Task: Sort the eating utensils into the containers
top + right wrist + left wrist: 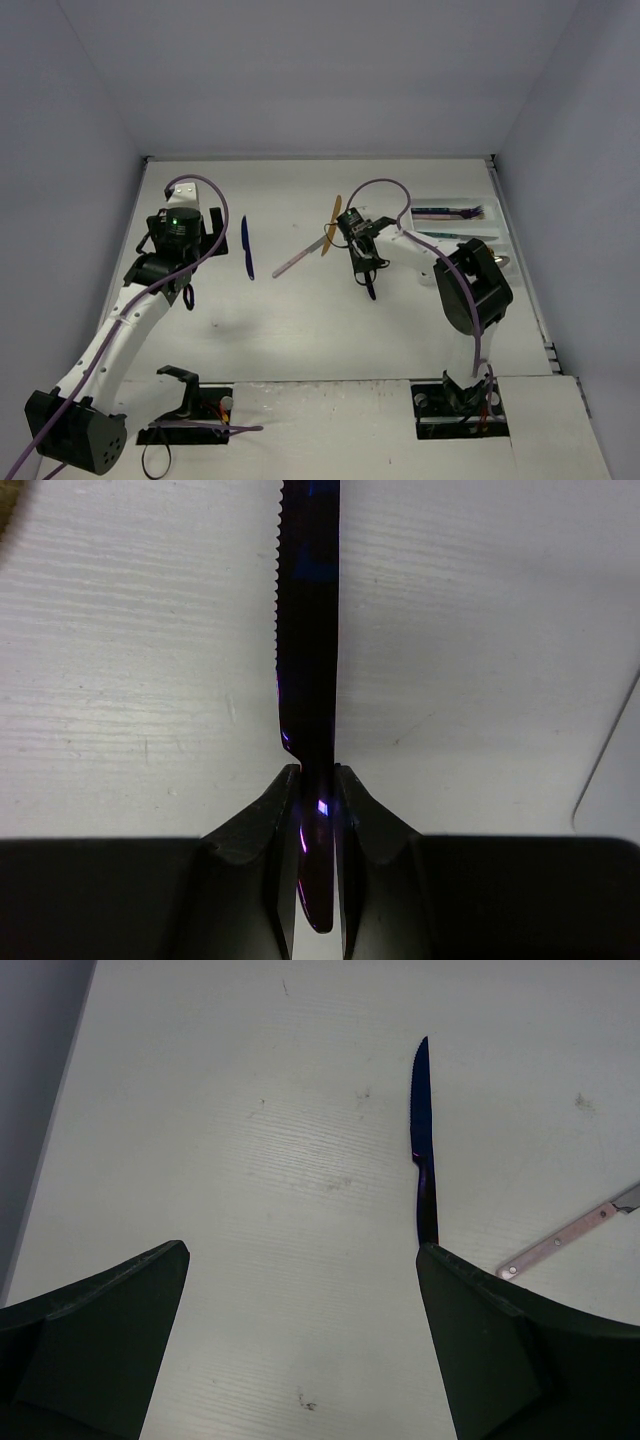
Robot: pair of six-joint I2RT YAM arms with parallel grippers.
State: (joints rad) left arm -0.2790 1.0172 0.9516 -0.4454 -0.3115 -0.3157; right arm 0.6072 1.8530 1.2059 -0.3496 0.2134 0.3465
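Right gripper (317, 780) pinches the dark purple serrated metal knife (308, 630) by its handle: stiff, light, probably slippery. Left gripper (302, 1260) is spread wide, empty.

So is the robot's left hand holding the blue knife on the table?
No, the left gripper is wide open and the blue knife lies flat on the table ahead of its fingers.

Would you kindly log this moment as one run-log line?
right gripper: shut on purple knife | left gripper: open, near blue knife | tray: holds utensils
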